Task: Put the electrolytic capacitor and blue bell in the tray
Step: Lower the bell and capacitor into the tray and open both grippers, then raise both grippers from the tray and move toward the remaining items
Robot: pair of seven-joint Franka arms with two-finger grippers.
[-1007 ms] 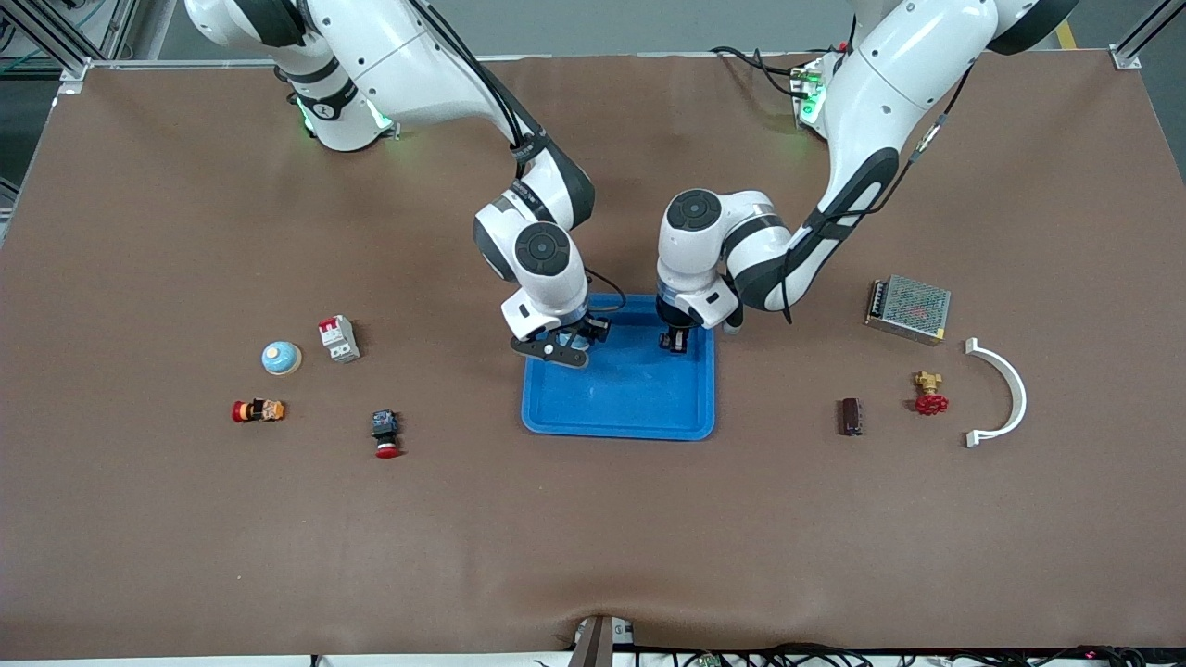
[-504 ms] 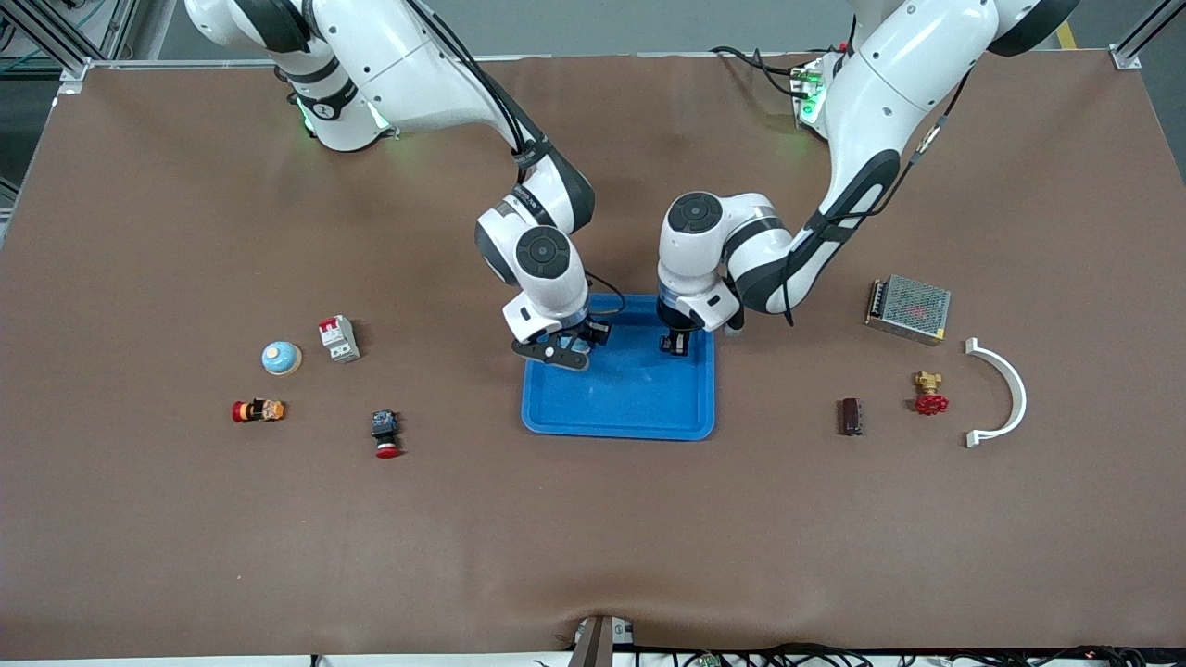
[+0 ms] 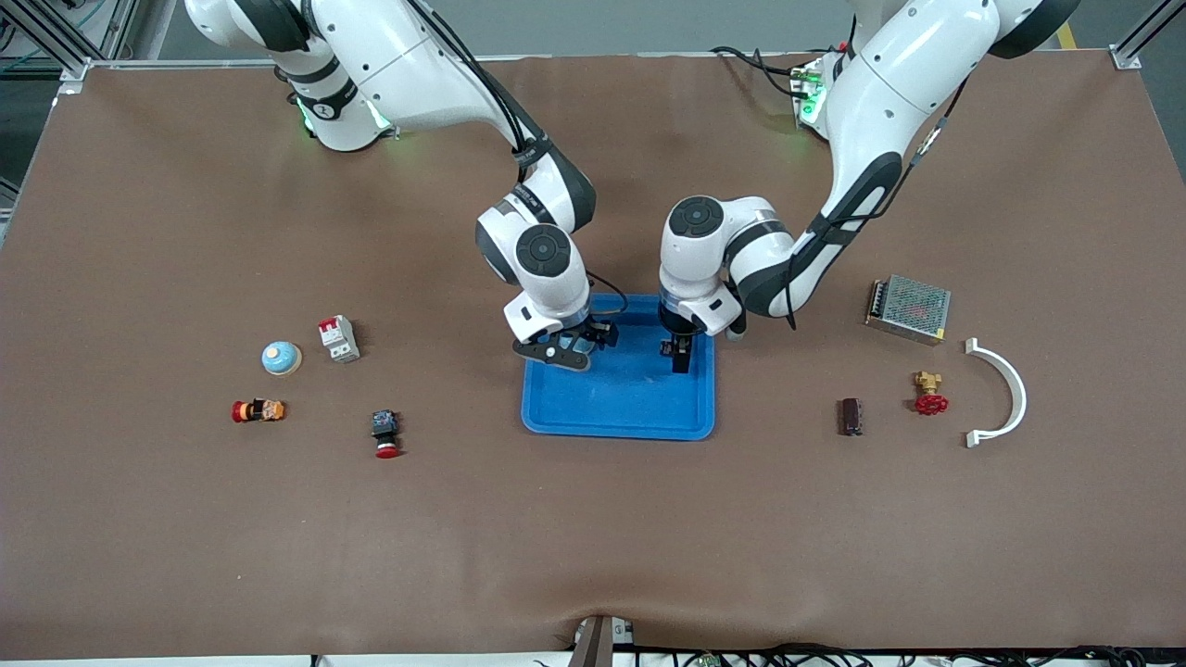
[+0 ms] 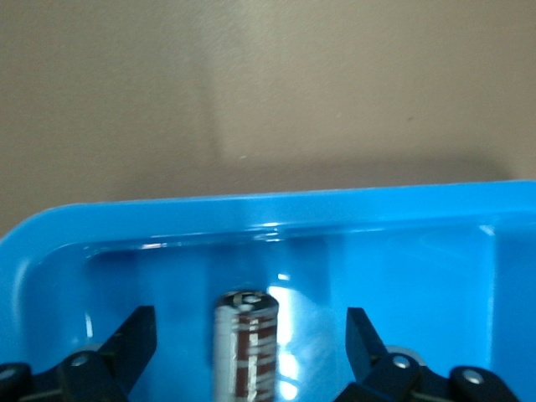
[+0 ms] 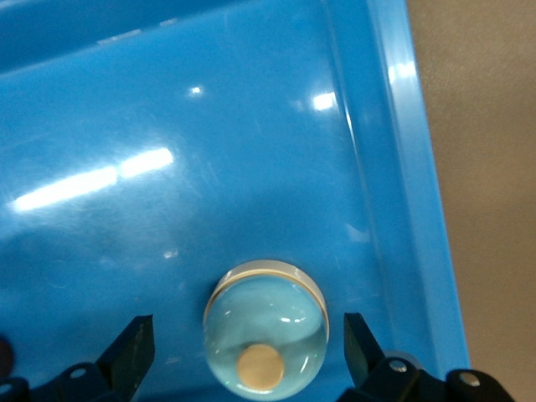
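1. Tray (image 3: 630, 412): one, bright-blue glossy plastic. It is a shallow rectangle with rounded corners and a raised rim, and it lies mid-bench on the brown matte bench (image 3: 593, 537).
2. Electrolytic capacitor (image 4: 245, 343): one, a small cylinder with a silvery end cap and a dark brown sleeve with pale bands. It is in the tray, close to the rim at the left arm's end. Whether it stands or lies, I cannot tell.
3. Left tool (image 3: 678, 354): low over that part of the tray. It is released: the black fingers (image 4: 134, 339) stand wide, one on either side of the capacitor, with blue tray showing in each gap.
4. Blue bell (image 5: 266, 327): a smooth pale-blue dome with a tan button and a cream base ring. It sits in the tray, near the rim at the right arm's end.
5. Right tool (image 3: 567, 350): low over the bell. It is released, and its fingers (image 5: 134, 347) flank the dome without touching it.
6. Count, right arm's end of the bench, four things:
   - one pale-blue dome (image 3: 281, 358) on a tan base
   - one white-and-red breaker (image 3: 338, 338)
   - one red-orange figure (image 3: 258, 410)
   - one red push-button (image 3: 385, 434)
7. Count, left arm's end, four things:
   - one metal mesh box (image 3: 908, 308)
   - one brass valve (image 3: 929, 393) with a red handwheel
   - one dark brown block (image 3: 850, 416)
   - one white plastic arc (image 3: 999, 393)
8. Totals: two tools, one tray, two things in it, and eight loose things on the bench.
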